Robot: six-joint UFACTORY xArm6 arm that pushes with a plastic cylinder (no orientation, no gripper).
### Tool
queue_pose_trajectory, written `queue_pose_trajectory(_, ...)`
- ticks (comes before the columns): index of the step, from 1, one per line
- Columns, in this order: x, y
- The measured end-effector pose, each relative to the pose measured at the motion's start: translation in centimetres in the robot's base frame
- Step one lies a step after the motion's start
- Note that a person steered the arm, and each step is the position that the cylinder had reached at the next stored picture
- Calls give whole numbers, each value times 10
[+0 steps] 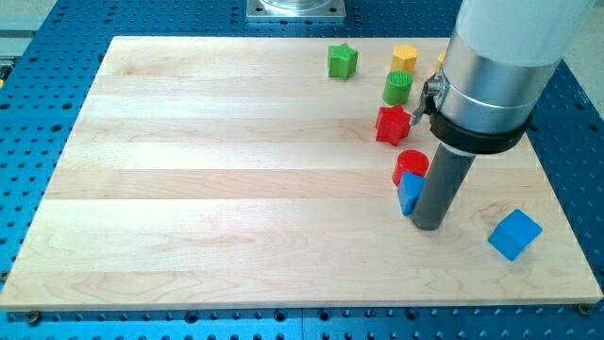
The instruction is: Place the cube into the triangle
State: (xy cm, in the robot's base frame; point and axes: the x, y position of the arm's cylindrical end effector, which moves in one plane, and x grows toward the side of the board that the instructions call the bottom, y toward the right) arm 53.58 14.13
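Note:
A blue cube [514, 234] lies near the view's lower right of the wooden board [236, 170]. A blue triangle block [410, 193] stands just left of my tip [427, 226], touching or almost touching the rod. A red cylinder [411, 164] sits right above the blue triangle. My tip is about 90 px to the left of the blue cube, apart from it. The arm's wide grey body hides the board's upper right part.
A red star [393, 124], a green cylinder [398, 88], a yellow block [404, 58] and a green star [343, 60] stand in the upper right area. A bit of another yellow-orange block [440, 59] shows beside the arm. Blue perforated table surrounds the board.

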Motion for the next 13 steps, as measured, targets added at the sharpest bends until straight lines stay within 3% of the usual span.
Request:
queue_pose_trajectory(1,18,18)
queue_pose_trajectory(2,14,80)
queue_pose_trajectory(3,-32,105)
queue_pose_trajectory(4,-35,146)
queue_pose_trajectory(5,2,184)
queue_pose_trajectory(6,21,159)
queue_pose_trajectory(7,13,83)
queue_pose_trajectory(8,17,78)
queue_pose_trajectory(9,69,85)
queue_pose_trajectory(11,50,3)
queue_pose_trajectory(13,78,-38)
